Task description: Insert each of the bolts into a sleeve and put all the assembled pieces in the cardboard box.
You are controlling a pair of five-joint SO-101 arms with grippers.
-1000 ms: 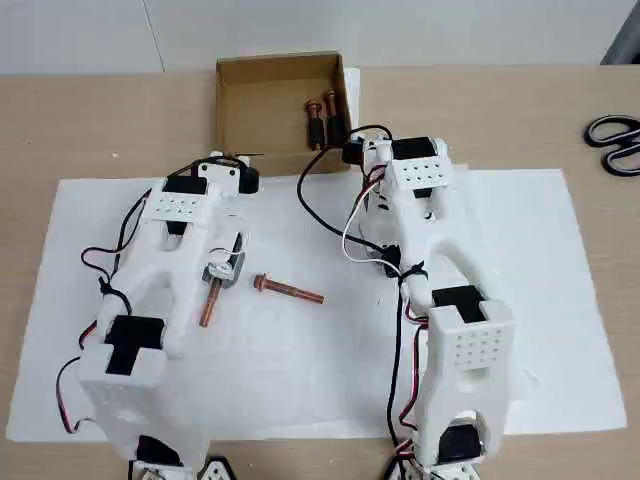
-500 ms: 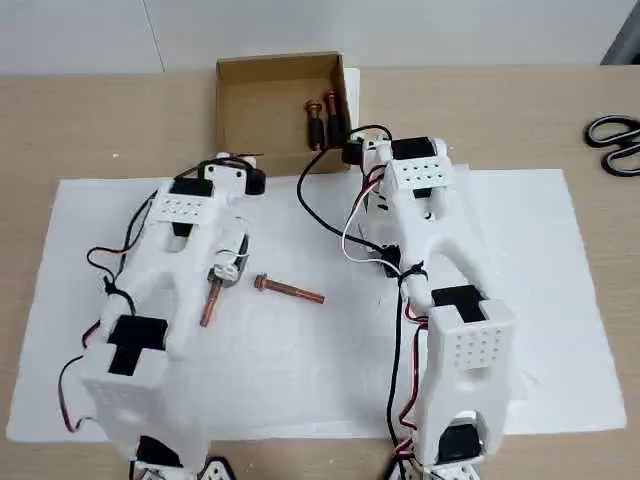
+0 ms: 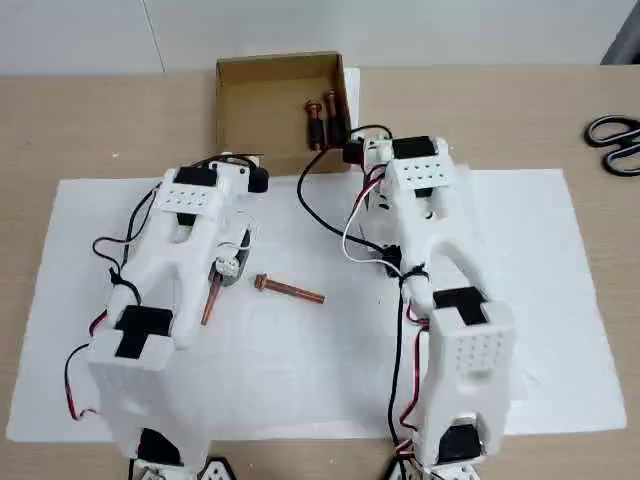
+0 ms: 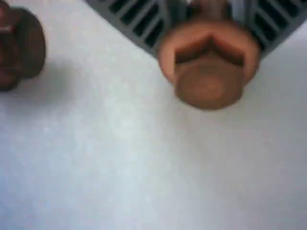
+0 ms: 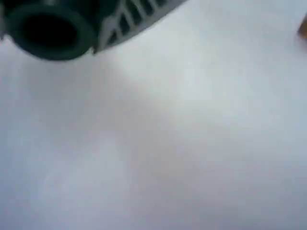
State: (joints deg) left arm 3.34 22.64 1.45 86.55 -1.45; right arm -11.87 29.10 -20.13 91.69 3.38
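Observation:
My left gripper [image 3: 226,268] is shut on a copper bolt [image 3: 211,299], which slants down to the white sheet; its hex head [image 4: 209,76] sits between the grey ribbed fingers [image 4: 129,19]. A second bolt [image 3: 288,290] lies flat on the sheet between the arms, its head [image 4: 19,48] close to the held one. My right gripper [image 3: 388,262] sits low over the sheet under its arm, shut on a black sleeve [image 5: 48,31] whose open bore faces the right wrist camera. The cardboard box [image 3: 240,110] at the back holds two assembled pieces [image 3: 320,118].
A white sheet [image 3: 520,300] covers the wooden table under both arms. Black scissors [image 3: 615,143] lie at the far right edge. Loose cables [image 3: 320,215] hang between the right arm and the box.
The left arm has shifted a little toward the box, carrying the bolt with it. The right arm and the loose bolt have stayed put.

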